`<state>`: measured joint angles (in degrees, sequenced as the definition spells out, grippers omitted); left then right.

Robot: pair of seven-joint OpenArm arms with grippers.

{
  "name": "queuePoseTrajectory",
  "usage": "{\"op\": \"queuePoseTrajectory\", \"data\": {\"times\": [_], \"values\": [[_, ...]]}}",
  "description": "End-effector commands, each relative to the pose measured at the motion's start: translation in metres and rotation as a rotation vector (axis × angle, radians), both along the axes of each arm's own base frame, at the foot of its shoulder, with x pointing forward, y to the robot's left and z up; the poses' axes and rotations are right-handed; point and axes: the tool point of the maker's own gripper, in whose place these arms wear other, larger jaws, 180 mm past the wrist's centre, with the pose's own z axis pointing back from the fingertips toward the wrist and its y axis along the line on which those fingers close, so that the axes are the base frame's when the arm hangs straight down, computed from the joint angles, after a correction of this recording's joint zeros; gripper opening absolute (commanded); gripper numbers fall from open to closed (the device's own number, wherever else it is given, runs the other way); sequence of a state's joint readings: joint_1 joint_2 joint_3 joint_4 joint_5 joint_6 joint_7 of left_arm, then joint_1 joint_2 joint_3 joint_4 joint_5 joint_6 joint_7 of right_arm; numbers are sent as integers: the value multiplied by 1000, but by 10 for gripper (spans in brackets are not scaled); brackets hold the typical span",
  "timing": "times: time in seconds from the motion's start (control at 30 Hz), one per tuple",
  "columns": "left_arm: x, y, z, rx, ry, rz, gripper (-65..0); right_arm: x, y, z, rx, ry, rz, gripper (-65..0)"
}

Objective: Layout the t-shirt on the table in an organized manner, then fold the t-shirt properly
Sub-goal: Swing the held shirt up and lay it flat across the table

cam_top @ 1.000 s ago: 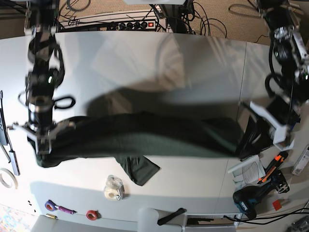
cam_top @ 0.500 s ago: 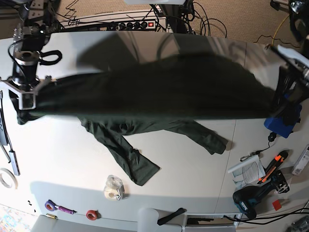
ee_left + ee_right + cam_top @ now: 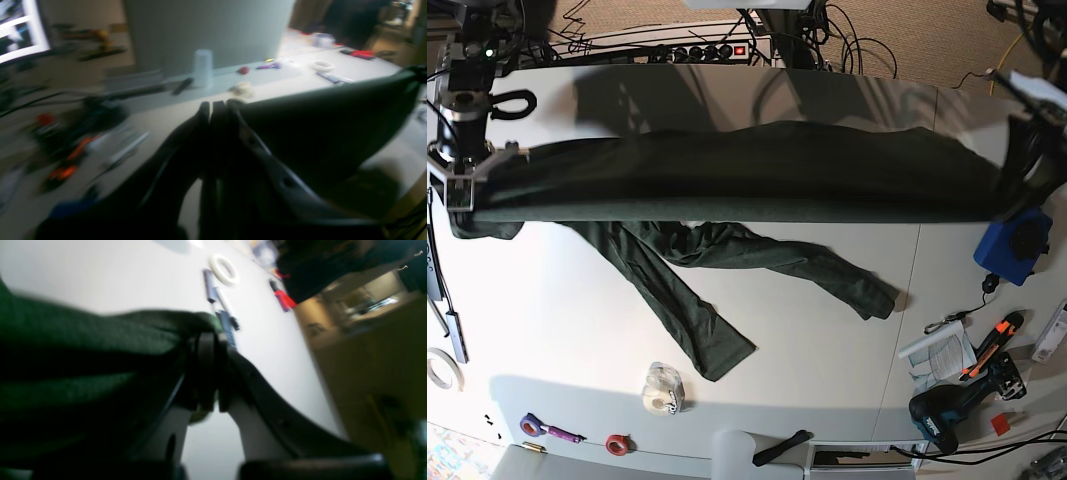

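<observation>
The dark green t-shirt [image 3: 747,185] hangs stretched in a long band across the white table [image 3: 547,330], held at both ends. My right gripper [image 3: 462,185] is shut on its end at the left of the base view. In the right wrist view that gripper [image 3: 210,336] pinches bunched green t-shirt fabric [image 3: 83,333]. At the base view's right edge, my left gripper [image 3: 1017,180] is shut on the other end. The blurred left wrist view shows this gripper [image 3: 213,106] closed, with the t-shirt [image 3: 317,133] spreading out to its right. Two sleeves [image 3: 677,310] trail on the tabletop below the band.
Along the front edge lie a clear tape bundle [image 3: 664,388], a red tape roll [image 3: 617,443] and a purple marker [image 3: 547,430]. A blue object [image 3: 1015,245], papers [image 3: 942,355], an orange tool [image 3: 987,350] and a drill [image 3: 947,410] crowd the right side. A power strip [image 3: 697,50] runs behind the table.
Both grippers have carried the t-shirt from near the front edge toward the far side and spread it wider. The sleeves now drag out flat on the table.
</observation>
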<state>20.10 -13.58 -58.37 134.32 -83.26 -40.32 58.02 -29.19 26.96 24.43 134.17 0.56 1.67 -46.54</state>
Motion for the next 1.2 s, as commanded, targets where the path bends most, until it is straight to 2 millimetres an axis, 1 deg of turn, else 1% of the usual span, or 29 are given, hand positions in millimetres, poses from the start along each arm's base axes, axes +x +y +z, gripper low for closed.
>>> {"op": "queuePoseTrajectory", "data": {"times": [0.0,0.07,0.13,0.23,0.3,0.33,0.47,0.53,0.6,0.67,0.77,0.83,0.9,0.97,1.03,1.07,1.1,1.17], "values": [[1,-8,10,-19,-45,-27,-650,5,-2,22,-46,-70,3,-650],[9,-23,2,-15,-30,-60,-650,7,-2,25,-30,-96,-7,-650],[13,-44,-11,-4,7,-119,-650,8,-1,23,-15,-96,-16,-650],[13,-73,-32,18,74,-204,-650,1,-3,7,9,-21,-44,-650],[12,-88,-41,30,100,-248,-650,-2,-5,-1,20,19,-62,-650],[11,-93,-43,31,107,-266,-650,-4,-11,-10,28,49,-84,-650],[12,-100,-55,6,149,-296,-650,-7,-29,-38,52,119,-133,-650],[12,-100,-56,3,154,-297,-650,-8,-34,-46,58,137,-145,-650],[12,-100,-56,2,153,-297,-650,-8,-36,-49,61,145,-151,-650],[12,-100,-56,1,152,-297,-650,-7,-35,-48,59,139,-146,-650],[14,-100,-54,-1,143,-296,-650,-1,-31,-40,48,95,-113,-650],[18,-100,-44,-17,100,-293,-650,6,-29,-31,43,53,-93,-650],[25,-99,-28,-31,30,-288,-650,15,-28,-20,43,4,-85,-650],[37,-96,-19,7,-25,-261,-650,27,-25,-5,60,-61,-70,-650],[52,-96,-18,35,-47,-234,-650,40,-21,8,115,-124,-47,-650],[62,-95,-19,12,-40,-214,-650,46,-20,13,143,-149,-39,-650],[73,-96,-21,-14,-32,-198,-650,52,-22,14,164,-164,-43,-650],[96,-100,-29,-46,-17,-168,-650,66,-32,10,198,-185,-65,-650]]}}
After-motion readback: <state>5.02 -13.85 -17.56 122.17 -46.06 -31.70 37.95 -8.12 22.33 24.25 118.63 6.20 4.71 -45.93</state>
